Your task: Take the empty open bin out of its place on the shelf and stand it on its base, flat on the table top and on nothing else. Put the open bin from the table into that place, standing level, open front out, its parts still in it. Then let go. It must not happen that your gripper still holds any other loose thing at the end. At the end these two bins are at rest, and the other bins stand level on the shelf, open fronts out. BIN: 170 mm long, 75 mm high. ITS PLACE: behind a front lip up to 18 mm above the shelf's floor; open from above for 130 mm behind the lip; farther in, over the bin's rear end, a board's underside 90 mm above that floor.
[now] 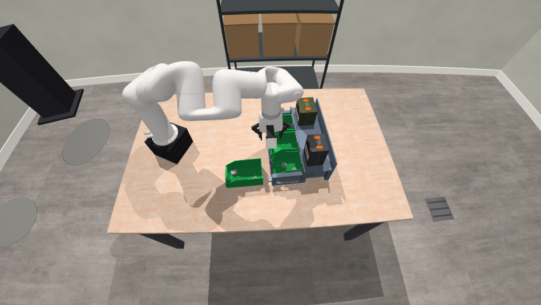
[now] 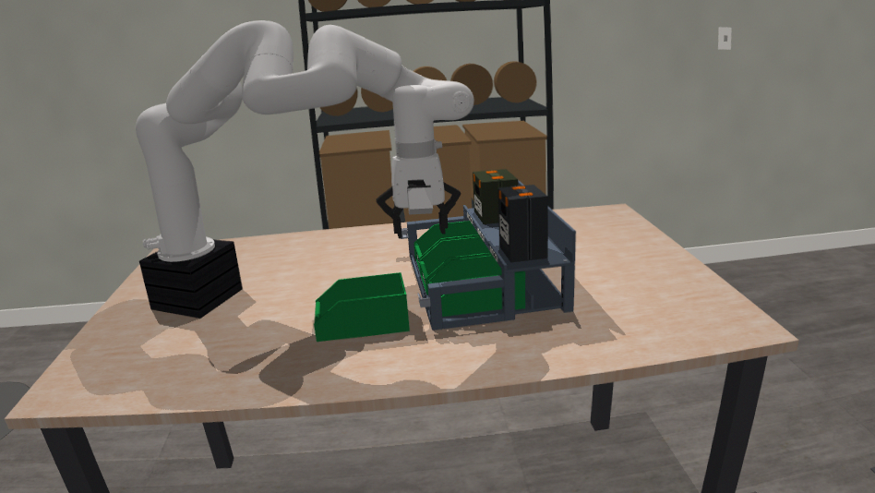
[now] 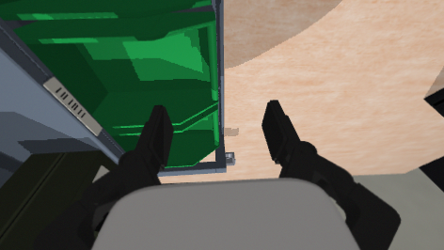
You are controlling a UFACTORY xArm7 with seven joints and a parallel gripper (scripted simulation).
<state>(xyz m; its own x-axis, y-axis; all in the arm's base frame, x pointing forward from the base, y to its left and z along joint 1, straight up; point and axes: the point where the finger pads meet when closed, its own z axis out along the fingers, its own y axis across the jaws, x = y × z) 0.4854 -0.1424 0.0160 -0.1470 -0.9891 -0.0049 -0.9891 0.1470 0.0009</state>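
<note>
The jaws stand wide apart with nothing between; the empty bin (image 1: 286,142) (image 2: 460,247) (image 3: 155,61) is in the shelf (image 1: 287,176) (image 2: 468,284) (image 3: 199,168), middle of 3. If the gripper (image 1: 270,137) (image 2: 420,233) (image 3: 217,115) descends misaligned, 1 finger could strike the bin walls and tilt a neighbour.

The top view looks steeply down from high up and well back, taking in the whole table (image 1: 371,189) (image 2: 612,294) (image 3: 339,85), with the metal rack (image 1: 223,33) (image 2: 549,152) at upper centre. The exterior view is lower and nearer, slanting down across the table toward the same rack. Both share the arm, left of centre, and the bin shelf (image 1: 287,177) (image 2: 468,283) (image 3: 221,70), right of centre. The wrist view peers down from close beside the gripper (image 1: 270,137) (image 2: 421,233) (image 3: 217,132), with the shelf at upper left.
</note>
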